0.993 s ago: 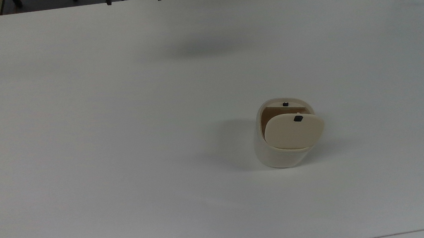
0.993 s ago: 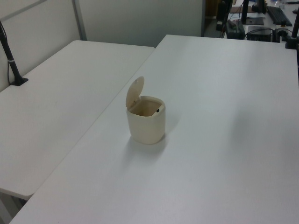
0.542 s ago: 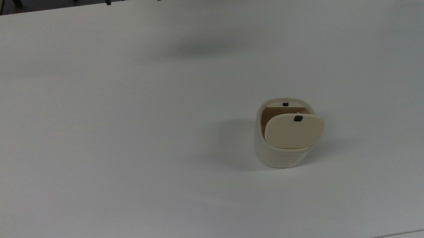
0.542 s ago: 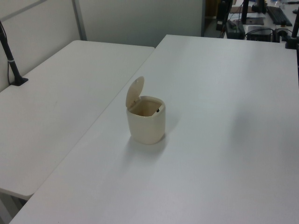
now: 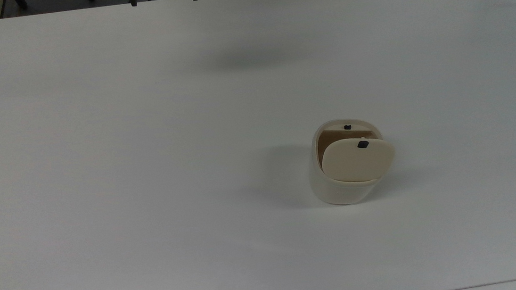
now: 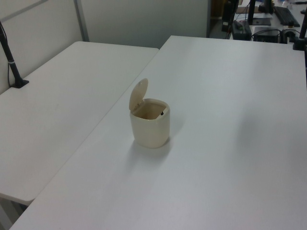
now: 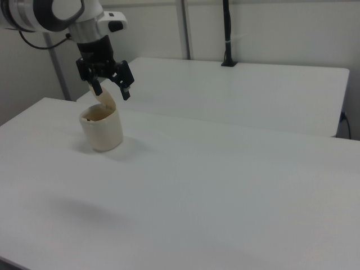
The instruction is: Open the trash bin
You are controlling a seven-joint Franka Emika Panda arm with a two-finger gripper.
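The trash bin (image 5: pixel 343 189) reads to us exactly as it did half a second and a full second ago: in the top view and the left view its body, its raised lid (image 5: pixel 358 159) and the shadow beside it sit in the same places, and we find no shift in them. The soft grey shadow (image 5: pixel 250 60) on the far part of the table (image 5: pixel 147 174) in the top view also matches the earlier pictures.

We see the bin standing upright on the white table, towards the top view's lower right, well apart from every edge. Its lid is swung up on the hinge and stands nearly upright above the rim, so the tan inside shows. A small black square button (image 5: pixel 362 144) sits near the lid's free edge, and a second small black piece (image 5: pixel 347 127) sits on the rim opposite the hinge. In the left view the bin (image 6: pixel 149 128) stands near the seam between our table and a neighbouring white table (image 6: pixel 57 96), with the lid (image 6: pixel 138 94) raised on the left view's left side.

In the right view the gripper (image 7: pixel 106 87) only lines up with the bin and the raised lid; it is high above the table and well away from the bin (image 7: pixel 102 130), by the top view's upper edge. Its two black fingers (image 7: pixel 125 90) are spread apart with nothing between them, and we see them clear of the rim.
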